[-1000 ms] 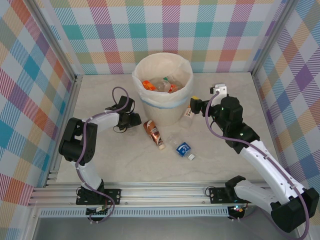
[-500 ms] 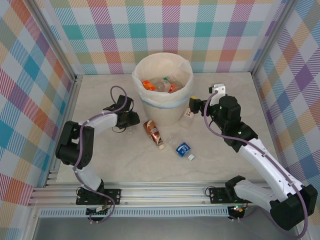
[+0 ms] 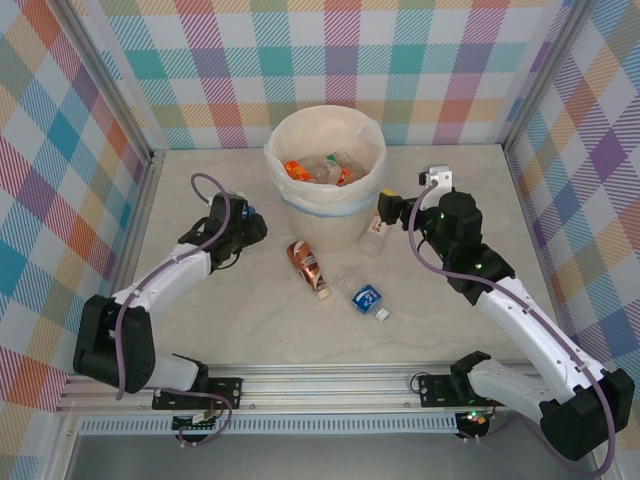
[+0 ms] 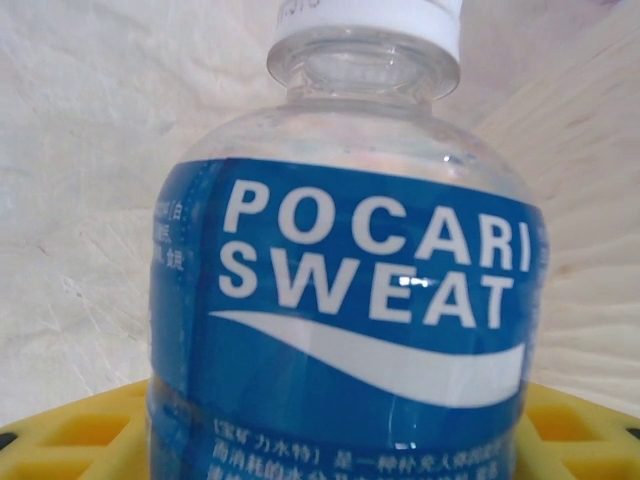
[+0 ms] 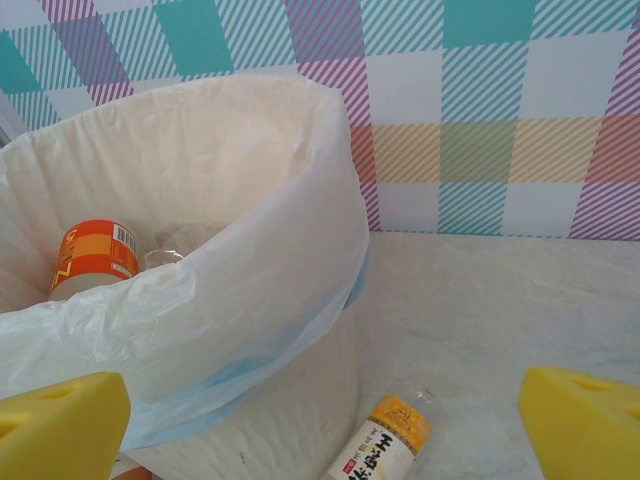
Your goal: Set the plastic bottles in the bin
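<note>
Your left gripper (image 3: 245, 216) clamps the blue bottle (image 4: 350, 300): light, slick, thin-walled; hold mid-label, gently. Your right gripper (image 3: 388, 212) stands apart, empty.

Both arms are the same build.
- Left arm (image 3: 165, 282) and right arm (image 3: 525, 322): smooth white link shells with rounded black joint housings between them.
- A thin mauve cable (image 3: 205, 185) runs along the outside of each arm, with a slack loop near the wrist.
- Black base plates (image 3: 195, 388) sit at the foot of each arm.
- A small white block (image 3: 437, 179) sits on the right wrist.
- Left gripper (image 3: 243, 218) and right gripper (image 3: 385, 212) have black bodies. The jaws are faced with bright yellow pads (image 5: 62, 428). The left wrist view shows a grid of square recesses moulded into its pads.
</note>
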